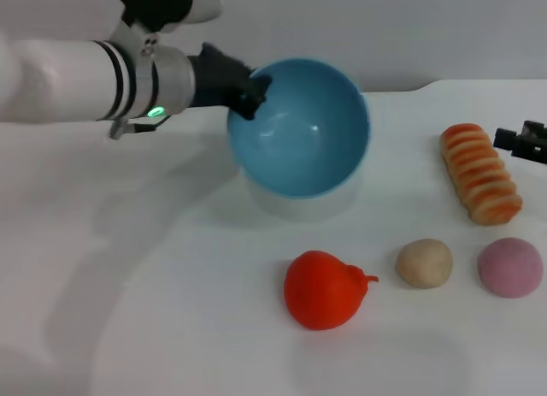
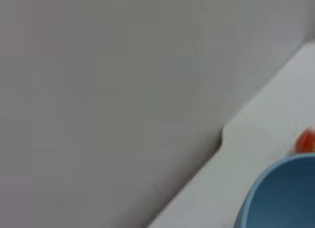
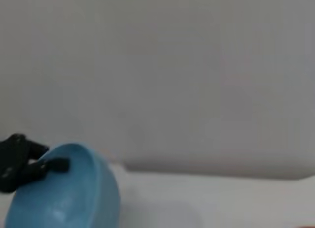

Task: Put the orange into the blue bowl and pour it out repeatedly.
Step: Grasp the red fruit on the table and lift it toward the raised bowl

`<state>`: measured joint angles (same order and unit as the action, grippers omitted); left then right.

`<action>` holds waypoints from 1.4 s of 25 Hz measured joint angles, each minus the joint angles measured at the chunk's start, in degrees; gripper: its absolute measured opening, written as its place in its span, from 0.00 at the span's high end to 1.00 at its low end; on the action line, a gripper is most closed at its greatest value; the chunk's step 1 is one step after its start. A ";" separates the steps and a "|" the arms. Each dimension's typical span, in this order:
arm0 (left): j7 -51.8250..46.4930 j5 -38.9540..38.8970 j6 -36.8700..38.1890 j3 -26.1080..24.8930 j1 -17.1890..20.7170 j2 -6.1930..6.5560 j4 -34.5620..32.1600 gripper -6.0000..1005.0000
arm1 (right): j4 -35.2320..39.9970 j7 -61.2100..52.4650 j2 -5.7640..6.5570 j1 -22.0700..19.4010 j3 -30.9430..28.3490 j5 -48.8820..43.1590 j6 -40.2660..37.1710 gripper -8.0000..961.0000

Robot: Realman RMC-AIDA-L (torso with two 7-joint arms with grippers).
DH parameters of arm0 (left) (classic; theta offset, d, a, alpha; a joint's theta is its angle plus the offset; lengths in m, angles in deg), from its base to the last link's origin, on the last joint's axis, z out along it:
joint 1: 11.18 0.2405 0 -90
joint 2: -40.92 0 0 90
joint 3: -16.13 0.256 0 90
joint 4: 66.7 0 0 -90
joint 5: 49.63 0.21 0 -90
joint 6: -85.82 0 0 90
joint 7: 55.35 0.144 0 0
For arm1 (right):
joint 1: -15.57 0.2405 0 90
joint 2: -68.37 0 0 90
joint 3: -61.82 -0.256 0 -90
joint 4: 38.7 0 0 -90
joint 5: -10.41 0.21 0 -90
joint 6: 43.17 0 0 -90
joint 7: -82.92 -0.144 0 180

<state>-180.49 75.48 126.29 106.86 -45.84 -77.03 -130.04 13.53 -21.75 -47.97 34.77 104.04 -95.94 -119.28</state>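
A white table (image 1: pixel 154 310) spreads wide and bare across the robot's left and near side, its far edge meeting a pale wall behind the blue bowl (image 1: pixel 301 131), with a small step in that edge visible past the bowl's right. The left gripper (image 1: pixel 248 92) reaches in from the left on a nearly level white forearm, a green light glowing at the wrist, its black fingers (image 1: pixel 253 90) clamped on the bowl's left rim. The bowl is held tipped on its side above the table, its empty mouth facing the near edge, a shadow lying on the surface beneath it. The orange (image 1: pixel 325 290) lies on the table in front of the bowl and well apart from it, its stem pointing to the right. Just to its right sit a beige ball (image 1: pixel 424 263) and, farther right, a pink ball (image 1: pixel 510 267); a ridged bread loaf (image 1: pixel 480 174) lies behind them. The right gripper (image 1: pixel 523 141) shows only as a black tip at the right margin, beside the loaf's far end; whether it is released or clenched cannot be told. From the right wrist camera, the bowl (image 3: pixel 69 188) and the left gripper's fingers (image 3: pixel 51 165) on its rim appear against the wall.
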 joint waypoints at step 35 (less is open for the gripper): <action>-20.00 18.35 4.28 -2.04 -5.44 -0.44 4.37 1.00 | -19.07 -8.97 -2.47 21.27 13.66 -18.87 -5.22 0.28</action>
<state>-200.48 93.84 130.56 104.82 -51.28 -77.47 -125.67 -5.54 -30.72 -50.44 56.04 117.70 -114.80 -124.50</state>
